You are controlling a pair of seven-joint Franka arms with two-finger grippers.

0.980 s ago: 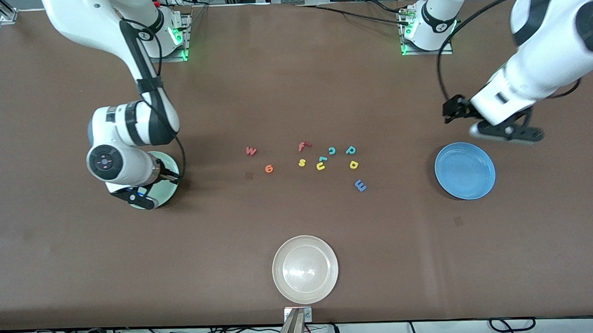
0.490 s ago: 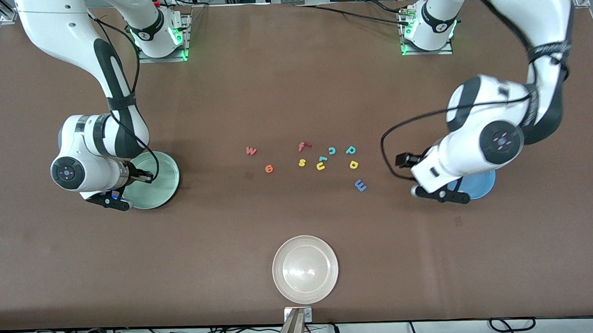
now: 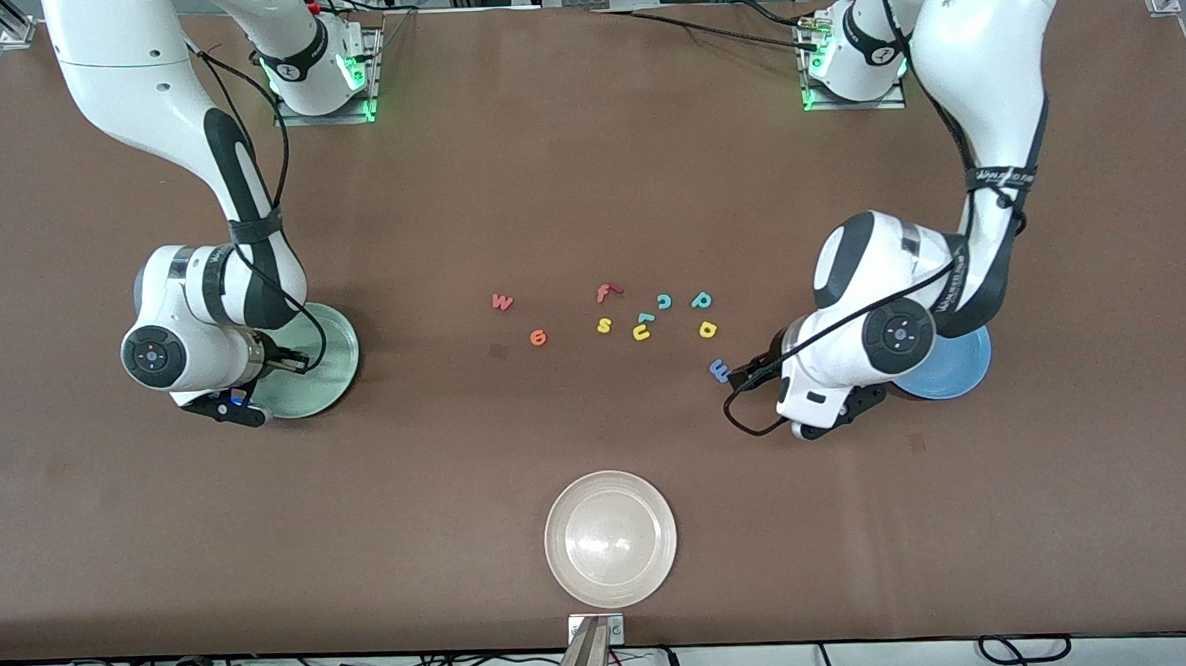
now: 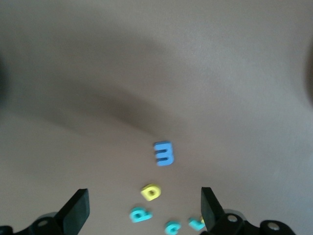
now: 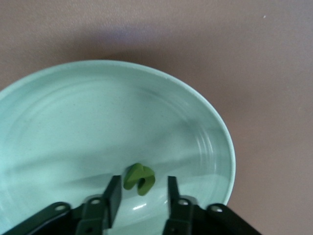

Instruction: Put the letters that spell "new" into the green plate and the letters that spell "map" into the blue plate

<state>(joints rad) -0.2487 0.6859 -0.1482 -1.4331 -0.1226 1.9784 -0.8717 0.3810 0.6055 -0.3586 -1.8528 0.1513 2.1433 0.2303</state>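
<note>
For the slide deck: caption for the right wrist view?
Right gripper, fingers parted, over the green plate with the olive-green n lying between them.

Green plate (image 3: 329, 370): its nine-o'clock half is covered by the right arm's wrist in the front view; the right wrist view cuts off its edge.
Blue plate (image 3: 960, 372): mostly under the left arm's wrist in the front view, only a crescent showing.
Blue m (image 3: 720, 370): partly masked by the left gripper (image 3: 745, 374) in the front view; clear in the left wrist view.
Teal letters (image 4: 140, 214): slightly soft in the left wrist view, two shapes readable, the third uncertain.
Right gripper (image 5: 142, 193): partly hidden beneath its wrist in the front view.
Left gripper's fingers (image 4: 78, 210): cropped at the left wrist view's edge.
</note>
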